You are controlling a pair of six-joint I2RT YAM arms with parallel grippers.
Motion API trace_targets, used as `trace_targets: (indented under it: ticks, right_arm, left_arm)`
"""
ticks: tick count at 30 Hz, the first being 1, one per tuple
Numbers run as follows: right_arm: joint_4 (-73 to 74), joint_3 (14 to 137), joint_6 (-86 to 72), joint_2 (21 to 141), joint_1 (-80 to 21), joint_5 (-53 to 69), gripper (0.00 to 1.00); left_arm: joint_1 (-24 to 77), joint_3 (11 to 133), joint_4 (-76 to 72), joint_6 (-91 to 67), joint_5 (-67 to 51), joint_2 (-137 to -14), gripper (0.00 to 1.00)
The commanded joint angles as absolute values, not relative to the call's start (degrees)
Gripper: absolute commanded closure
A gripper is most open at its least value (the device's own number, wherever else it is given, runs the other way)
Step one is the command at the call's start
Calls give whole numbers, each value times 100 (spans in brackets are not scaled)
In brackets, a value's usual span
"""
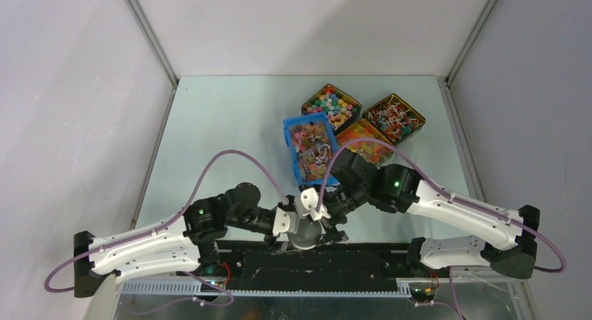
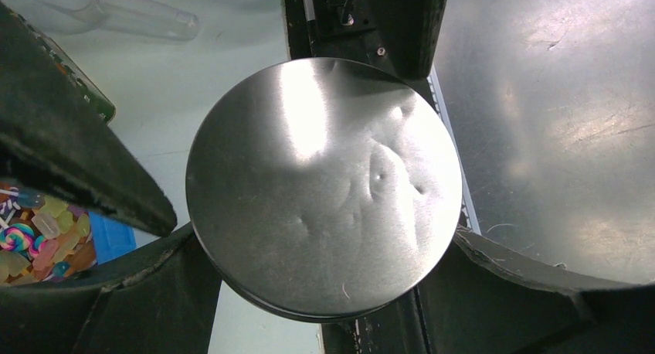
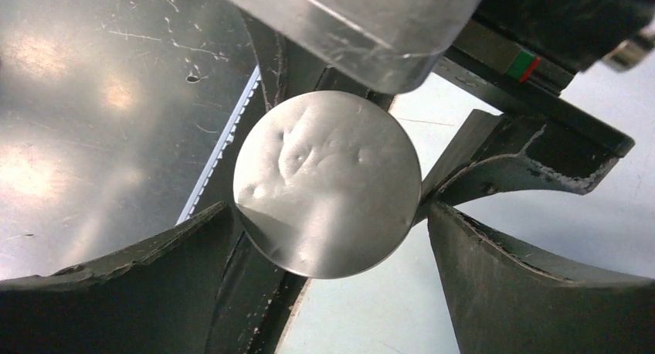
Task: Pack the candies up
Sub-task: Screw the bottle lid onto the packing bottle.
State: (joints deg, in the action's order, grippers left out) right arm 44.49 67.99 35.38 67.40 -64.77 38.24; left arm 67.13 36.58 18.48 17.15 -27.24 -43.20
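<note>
Brushed metal: a dented round tin [image 2: 324, 192] is clamped across its width by the left gripper [image 2: 320, 232]. The right gripper [image 3: 328, 205] straddles it wide, contact unclear. The candies [image 1: 311, 151] lie in a blue tray [image 1: 288, 142] mid-worktop [image 1: 223, 124]. Likely light, slick, loose; pinch across the wrapper's middle.

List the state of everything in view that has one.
left gripper: shut on the round tin's rim.
right gripper: open, jaws straddling the same tin.
round tin: held in the air, dented face showing.
blue bin: full of candies.
three square boxes: open, full.
</note>
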Motion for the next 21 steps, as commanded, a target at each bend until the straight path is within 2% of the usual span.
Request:
trace_targets:
  ticks: [1, 8, 14, 21]
  right_arm:
    - [4051, 7025, 3511, 6797, -6570, 3666, 2]
    - [4053, 7021, 3416, 6851, -6607, 3561, 8]
    - [4021, 6987, 3207, 6826, -6602, 3386, 19]
    - [3572, 6777, 2797, 6576, -6620, 3067, 20]
  left_arm:
    - [6788, 4008, 1433, 1830, -2860, -4300, 41]
    - [6803, 3989, 1374, 1765, -2767, -4238, 42]
    - [6803, 3841, 1181, 1542, -2462, -4139, 42]
    - [6803, 3592, 776, 1091, -1623, -3790, 41]
